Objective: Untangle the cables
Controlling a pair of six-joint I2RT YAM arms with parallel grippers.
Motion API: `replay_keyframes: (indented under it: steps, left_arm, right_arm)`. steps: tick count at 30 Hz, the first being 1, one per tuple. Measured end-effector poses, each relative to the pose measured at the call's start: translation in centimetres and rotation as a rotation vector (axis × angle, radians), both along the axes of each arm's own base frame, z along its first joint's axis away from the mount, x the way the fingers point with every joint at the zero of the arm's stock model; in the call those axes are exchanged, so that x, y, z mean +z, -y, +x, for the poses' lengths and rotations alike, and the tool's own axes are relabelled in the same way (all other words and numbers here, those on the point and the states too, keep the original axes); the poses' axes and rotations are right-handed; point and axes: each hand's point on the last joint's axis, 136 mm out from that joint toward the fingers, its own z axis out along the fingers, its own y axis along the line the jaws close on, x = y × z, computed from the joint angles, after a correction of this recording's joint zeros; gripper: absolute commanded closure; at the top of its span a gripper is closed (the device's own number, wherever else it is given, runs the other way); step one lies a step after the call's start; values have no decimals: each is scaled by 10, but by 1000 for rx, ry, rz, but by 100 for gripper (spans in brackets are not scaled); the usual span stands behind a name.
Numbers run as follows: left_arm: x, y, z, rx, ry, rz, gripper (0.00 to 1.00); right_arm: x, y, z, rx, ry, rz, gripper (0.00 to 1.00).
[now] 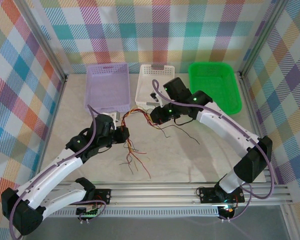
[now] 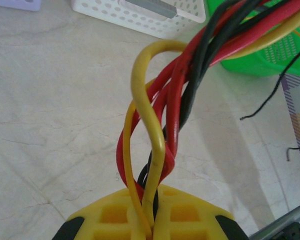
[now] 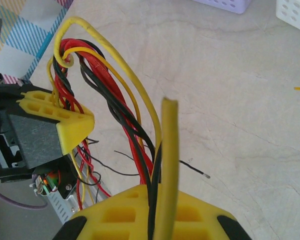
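Trouble, seen from above, would be a tighter knot: the cables [image 1: 140,114] stretch between the left gripper [image 1: 121,134] and the right gripper [image 1: 157,114], just in front of the white basket [image 1: 152,85], with loose ends trailing on the table [image 1: 190,162]. Pulling straight apart could cinch the twist or drag strands out of a grip. Both grippers look clamped on the bunch. At the left wrist, red, black and yellow strands spiral round each other just past the fingers, and 1 yellow loop bulges out where a hard tug could snag it; the jaws are pinched almost closed on the strands. At the right wrist, 1 stiff yellow strand stands up loose and may slip free; this gripper is likewise squeezed tight on the bunch, facing the left one.
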Motion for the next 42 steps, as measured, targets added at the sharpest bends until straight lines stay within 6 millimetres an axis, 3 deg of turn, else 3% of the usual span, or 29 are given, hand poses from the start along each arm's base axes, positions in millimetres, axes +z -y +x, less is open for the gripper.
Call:
replay_keyframes:
  steps: [6, 9, 13, 16, 19, 26, 32, 42]
  left_arm:
    - [-10, 10, 0, -14, -51, -23, 100]
    - [-20, 12, 0, -8, -92, -13, 100]
    - [-26, 18, 1, -8, -130, -8, 100]
    - [-25, 26, 1, -14, -142, -16, 100]
    - [-25, 34, -2, -30, -150, -19, 100]
    - [-22, 57, -14, -89, -143, -23, 100]
    - [-16, 64, -16, -93, -111, -33, 100]
    - [14, 76, -14, -90, -39, -147, 100]
  right_arm:
    - [-7, 4, -6, -10, -25, 77, 61]
    - [11, 11, -16, -10, 2, 153, 53]
    - [47, 14, -24, 0, 65, 262, 53]
    - [57, 11, -28, 2, 66, 333, 55]
    - [49, 3, -32, 7, -6, 393, 56]
    - [10, -24, -28, -1, -176, 436, 58]
    - [4, -30, -23, -31, -195, 443, 59]
    - [-9, -28, -10, -130, -147, 396, 58]
